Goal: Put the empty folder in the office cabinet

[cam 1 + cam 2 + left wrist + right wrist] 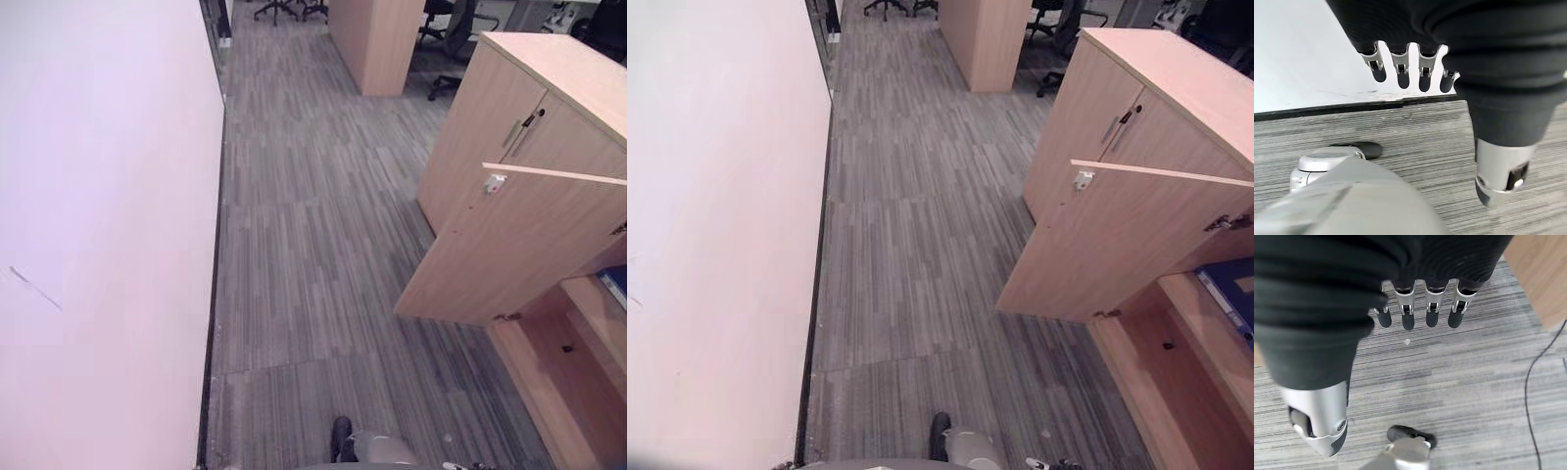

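A light wooden office cabinet (549, 127) stands on the right of the head views, on a floor of grey striped carpet (313, 255). One of its doors (509, 245) is swung out towards the aisle, with a small pale latch fitting (495, 182) near its top edge, and the door beside it is closed, with a slim metal handle (513, 133) and a dark key (532, 118) next to it. Behind the open door the cabinet's inside shows a wooden shelf (1205, 333) and a lower floor panel (1161, 392). On that shelf, at the right edge of the view, lies a blue folder (1232, 294), flat and only partly in view; whether it is empty cannot be told. A plain white wall (98, 235) runs along the left side, meeting the carpet at a dark baseboard (216, 294). Farther off, another wooden unit (377, 39) stands at the end of the aisle, with the bases of office chairs (279, 10) beyond it. The left hand (1405, 68) shows in its own wrist view hanging above the carpet near the baseboard, its fingers relaxed and spread a little, its thumb (1501, 176) standing apart, and nothing in its grasp. The right hand (1420, 308) shows in its wrist view likewise above the carpet, beside a wooden panel (1542, 274), fingers loose and straightish, thumb (1320, 416) apart, holding nothing.
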